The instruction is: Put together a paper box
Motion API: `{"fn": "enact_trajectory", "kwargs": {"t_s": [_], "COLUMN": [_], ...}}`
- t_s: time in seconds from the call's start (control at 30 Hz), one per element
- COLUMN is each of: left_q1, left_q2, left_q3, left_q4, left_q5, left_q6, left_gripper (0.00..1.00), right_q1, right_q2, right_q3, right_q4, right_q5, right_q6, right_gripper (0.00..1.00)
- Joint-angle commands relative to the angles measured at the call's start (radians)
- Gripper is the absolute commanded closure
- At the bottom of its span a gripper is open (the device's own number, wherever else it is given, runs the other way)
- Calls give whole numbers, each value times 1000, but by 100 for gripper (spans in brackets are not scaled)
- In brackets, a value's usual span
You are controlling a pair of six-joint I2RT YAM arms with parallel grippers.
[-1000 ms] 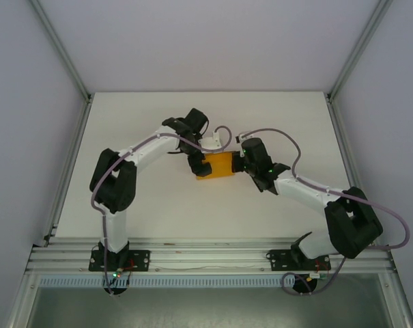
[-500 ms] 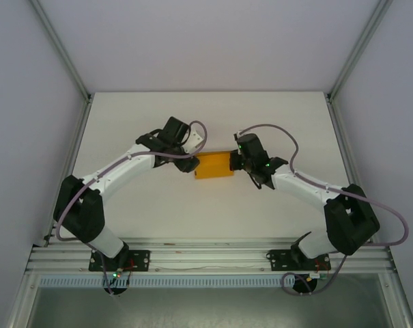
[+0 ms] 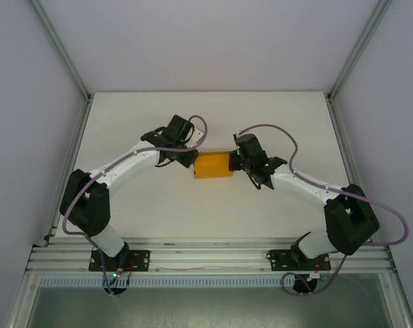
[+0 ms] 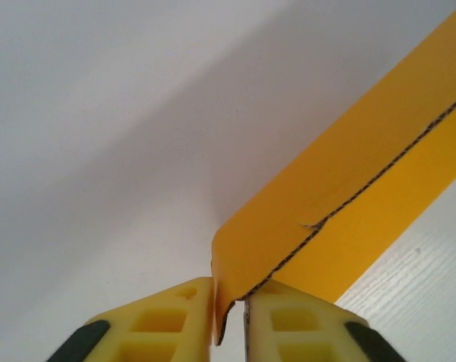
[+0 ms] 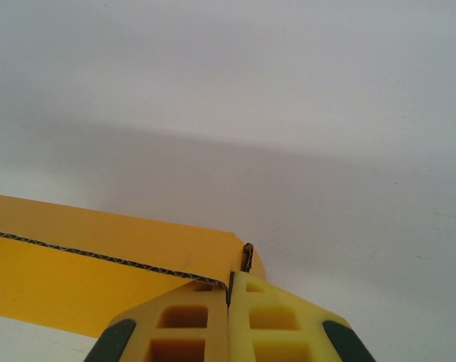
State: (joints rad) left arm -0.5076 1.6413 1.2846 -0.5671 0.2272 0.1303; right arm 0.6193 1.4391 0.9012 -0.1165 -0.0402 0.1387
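Both grippers pinching the orange box
We see the paper box (image 3: 213,166), smooth corrugated orange card, at the centre of the table (image 3: 145,212); the left gripper (image 4: 229,302) clamps its 9 o'clock edge, the right gripper (image 5: 229,283) its 3 o'clock edge.

The paper box (image 4: 341,158) is matt orange corrugated card, the fingers (image 4: 201,317) on it smooth yellow plastic, the table (image 4: 408,302) beneath it faintly ribbed white.

White arms (image 3: 124,164), black joints (image 3: 90,199), lilac cables (image 3: 264,126), yellow grippers (image 4: 229,300)
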Motion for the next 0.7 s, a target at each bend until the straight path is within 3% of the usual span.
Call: {"fn": "enact_trajectory", "kwargs": {"t_s": [0.0,0.23,0.4,0.53,0.67], "left_q1": [9,13,45,81,88], "left_q2": [17,69,108,122,140], "left_q3": [65,163,178,201,232], "left_q4": [2,-116,-198,-225,-276], "left_q5": [-26,50,203,347,367], "left_q6": [-51,-265,-400,-430,-430], "left_gripper": [100,100,100,100,100], "right_q1": [14,69,101,124,134], "right_q2": [26,27,24,32,30], "right_q3": [3,7,18,22,17], "right_q4": [-104,-132,-171,-177,-177], "right_q5": [19,156,199,225,244], "right_q6": [13,20,24,4,7], "right_gripper": [100,100,100,100,100]}}
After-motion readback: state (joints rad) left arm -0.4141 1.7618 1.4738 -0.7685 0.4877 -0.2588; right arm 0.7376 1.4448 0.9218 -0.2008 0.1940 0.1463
